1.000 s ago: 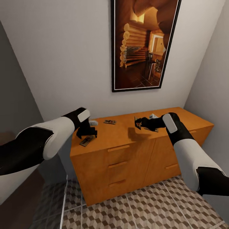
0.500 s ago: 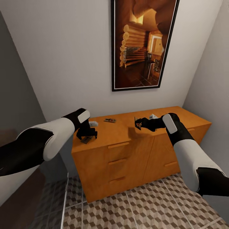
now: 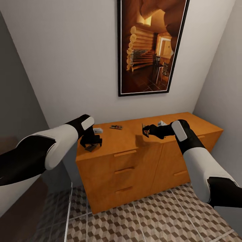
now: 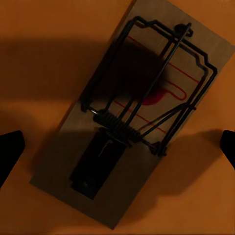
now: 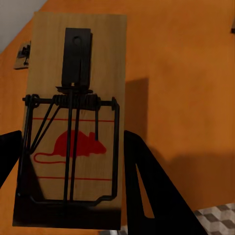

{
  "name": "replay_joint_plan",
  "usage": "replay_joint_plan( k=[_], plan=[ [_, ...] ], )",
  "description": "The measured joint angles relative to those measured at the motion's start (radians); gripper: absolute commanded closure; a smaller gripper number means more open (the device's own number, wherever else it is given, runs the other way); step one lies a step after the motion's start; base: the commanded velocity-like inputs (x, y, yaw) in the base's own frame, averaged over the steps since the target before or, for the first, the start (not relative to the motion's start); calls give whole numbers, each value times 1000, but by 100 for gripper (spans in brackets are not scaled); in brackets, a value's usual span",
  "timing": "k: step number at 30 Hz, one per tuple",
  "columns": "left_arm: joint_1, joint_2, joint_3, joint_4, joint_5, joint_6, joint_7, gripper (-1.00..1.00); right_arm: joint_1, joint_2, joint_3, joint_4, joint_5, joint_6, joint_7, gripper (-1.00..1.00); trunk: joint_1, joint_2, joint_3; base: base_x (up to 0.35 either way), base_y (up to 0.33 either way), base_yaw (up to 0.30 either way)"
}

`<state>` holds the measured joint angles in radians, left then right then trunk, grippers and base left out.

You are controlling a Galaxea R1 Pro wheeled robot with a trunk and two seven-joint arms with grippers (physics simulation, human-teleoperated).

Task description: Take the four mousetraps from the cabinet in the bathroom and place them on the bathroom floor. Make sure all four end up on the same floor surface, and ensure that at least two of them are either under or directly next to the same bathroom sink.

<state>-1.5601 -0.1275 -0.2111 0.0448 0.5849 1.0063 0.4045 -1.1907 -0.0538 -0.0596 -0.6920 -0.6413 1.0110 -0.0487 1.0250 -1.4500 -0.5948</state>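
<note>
— Where are the traps?
— On the cabinet (image 3: 134, 143): left gripper (image 3: 91, 145) hangs spread over one mousetrap (image 4: 132, 115). At three o'clock, right gripper (image 3: 147, 130) pinches another mousetrap (image 5: 73, 122), lifted.

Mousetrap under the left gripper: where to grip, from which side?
From straight above. The mousetrap lies flat on the cabinet between the open fingers of the left gripper. Pinch the board's two long edges, probably mid-length, clear of the wire spring.

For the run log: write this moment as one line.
right gripper: shut on mousetrap, raised over cabinet | left gripper: open above second mousetrap on cabinet top | bathroom floor: no traps visible
</note>
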Motion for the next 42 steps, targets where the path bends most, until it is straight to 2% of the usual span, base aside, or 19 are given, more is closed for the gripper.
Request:
replay_joint_plan(
  k=[11, 29, 30, 42],
  plan=[
    [0, 22, -1, 1, 1, -12, 0, -100, 0, 0, 0, 0, 1, 0, 0, 100, 0, 0, 0, 0, 0, 0],
    [3, 19, -2, 1, -2, -12, -1, -100, 0, -1, 0, -1, 1, 0, 0, 100, 0, 0, 0, 0, 0, 0],
    [3, 19, -3, 1, -3, -12, -1, 100, 0, -1, 0, -1, 1, 0, 0, 100, 0, 0, 0, 0, 0, 0],
    [10, 15, -3, -11, -2, -13, -1, 100, 0, -3, 0, -1, 1, 0, 0, 100, 0, 0, 0, 0, 0, 0]
  ],
)
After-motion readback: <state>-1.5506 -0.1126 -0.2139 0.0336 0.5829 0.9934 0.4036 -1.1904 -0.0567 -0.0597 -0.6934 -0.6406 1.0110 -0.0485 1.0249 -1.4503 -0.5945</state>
